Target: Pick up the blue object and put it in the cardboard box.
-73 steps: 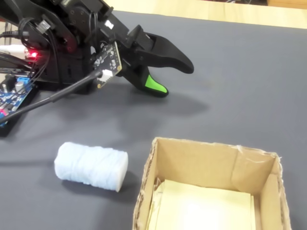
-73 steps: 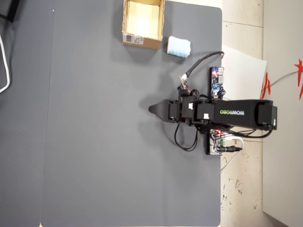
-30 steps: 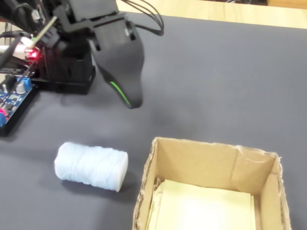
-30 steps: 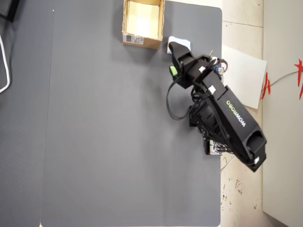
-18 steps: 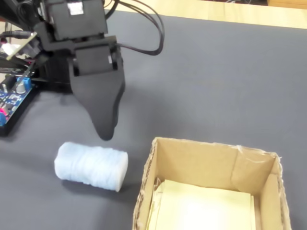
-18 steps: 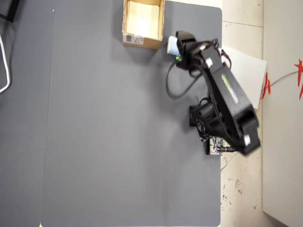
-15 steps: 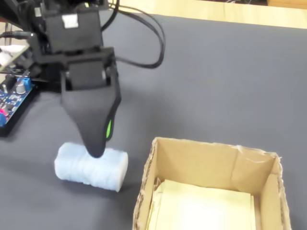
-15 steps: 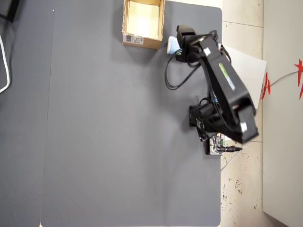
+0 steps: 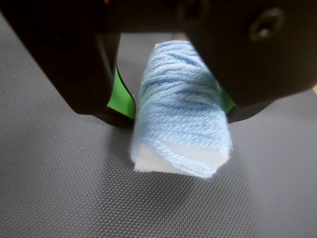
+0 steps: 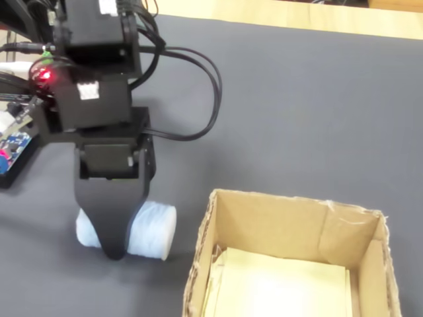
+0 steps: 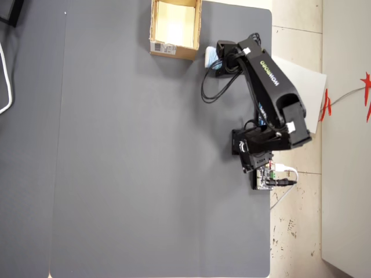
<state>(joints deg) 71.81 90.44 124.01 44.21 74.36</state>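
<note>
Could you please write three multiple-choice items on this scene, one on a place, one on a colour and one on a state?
1. Where is the blue object?
A. inside the cardboard box
B. on the grey mat beside the cardboard box
C. lifted above the box

2. What colour are the pads inside the gripper's jaws?
A. green
B. red
C. white

3. How does the gripper stand toward the blue object?
A. raised clear of it
B. off to one side of it
C. lowered over it, one jaw on each side

Key: 1 B, the fixed view shows it on the mat left of the cardboard box. 2 A, the wrist view shows a green pad. 3 C, the gripper straddles the lump in the wrist view; a gap remains beside one pad.
</note>
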